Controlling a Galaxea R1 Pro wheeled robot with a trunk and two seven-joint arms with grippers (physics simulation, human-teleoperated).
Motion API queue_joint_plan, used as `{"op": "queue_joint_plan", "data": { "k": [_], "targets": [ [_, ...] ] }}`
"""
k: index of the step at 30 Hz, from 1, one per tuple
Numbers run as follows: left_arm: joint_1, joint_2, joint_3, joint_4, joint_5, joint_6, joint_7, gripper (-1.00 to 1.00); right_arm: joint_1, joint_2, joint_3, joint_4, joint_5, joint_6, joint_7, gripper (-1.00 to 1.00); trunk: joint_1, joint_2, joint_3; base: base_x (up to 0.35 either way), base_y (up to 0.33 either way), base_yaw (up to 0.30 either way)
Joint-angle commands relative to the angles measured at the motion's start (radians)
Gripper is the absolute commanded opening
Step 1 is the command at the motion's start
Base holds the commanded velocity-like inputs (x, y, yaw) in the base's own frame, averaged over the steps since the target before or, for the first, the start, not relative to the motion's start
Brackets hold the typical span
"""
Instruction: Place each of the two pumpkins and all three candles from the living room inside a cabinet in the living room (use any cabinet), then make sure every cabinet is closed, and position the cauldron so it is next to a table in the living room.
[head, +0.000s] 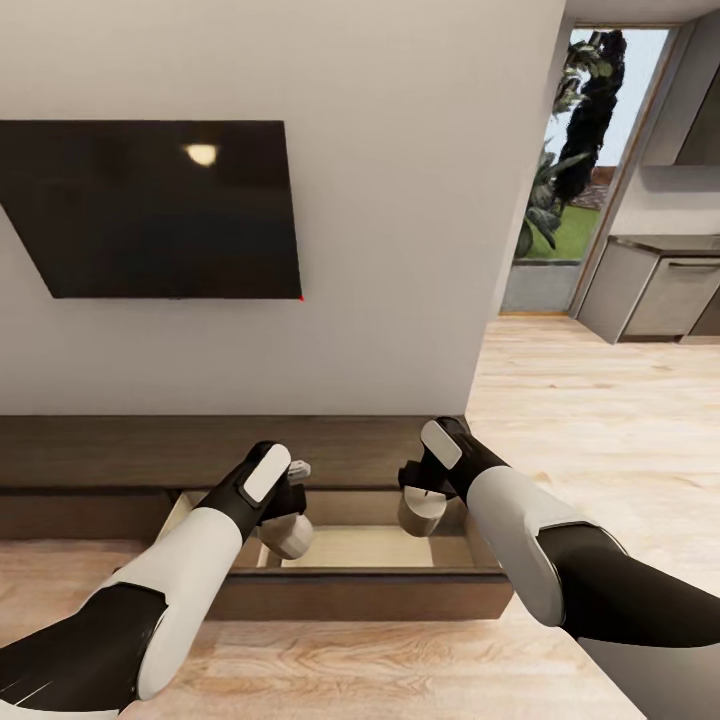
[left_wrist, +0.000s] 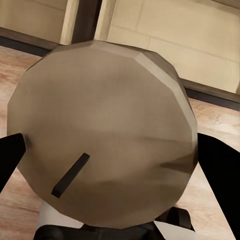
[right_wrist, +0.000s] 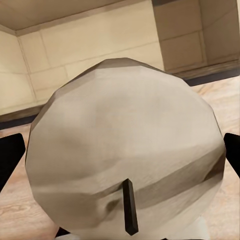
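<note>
— Over the open drawer (head: 370, 548) of the low brown cabinet (head: 120, 452), what does each arm carry?

— A candle apiece. The left end effector (head: 288, 510) is clamped on one candle (head: 291, 537), its dark fingers (left_wrist: 10, 156) pressed to either side. The right end effector (head: 418, 492) grips the other candle (head: 421, 512) the same way, above the drawer's pale floor.

— What could go wrong?

— Judging by the left wrist view, that candle hangs close to the drawer's dark front edge (left_wrist: 210, 95); released there, it might strike the rim and roll onto the wood floor (head: 560, 400). Both are rounded, so a high drop could send them rolling together.
</note>
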Motion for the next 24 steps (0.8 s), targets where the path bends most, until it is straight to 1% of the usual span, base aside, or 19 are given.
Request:
{"op": "queue_joint_plan", "data": {
  "k": [1,4,12,15,21,24],
  "targets": [
    [0.0,0.0,0.0,0.0,0.0,0.0,0.0,-1.0,0.0,0.0,0.0,0.0,0.0,0.0,0.0,-1.0,0.004,-0.007,-0.003,0.0,0.0,0.0],
    [0.0,-0.001,0.0,0.0,0.0,0.0,0.0,-1.0,0.0,0.0,-0.001,0.0,-0.001,0.0,0.0,-1.0,0.015,-0.028,-0.013,0.0,0.0,0.0],
    [0.001,0.0,0.0,0.0,0.0,-0.002,0.0,-1.0,0.0,0.0,-0.001,0.0,-0.001,0.0,0.0,-1.0,0.015,-0.028,-0.013,0.011,0.0,0.0],
    [0.001,0.0,0.0,0.0,0.0,-0.002,0.0,-1.0,0.0,0.0,-0.001,0.0,-0.002,0.0,0.0,-1.0,0.015,-0.028,-0.013,0.18,0.0,0.0],
    [0.001,0.0,0.0,0.0,0.0,-0.002,0.0,-1.0,0.0,0.0,-0.001,0.0,-0.001,0.0,0.0,-1.0,0.015,-0.028,-0.013,0.28,0.0,0.0],
    [0.001,-0.001,0.0,0.0,0.0,-0.002,0.0,-1.0,0.0,0.0,-0.001,0.0,-0.001,0.0,0.0,-1.0,0.015,-0.028,-0.013,0.095,0.0,0.0]
  ]
}}
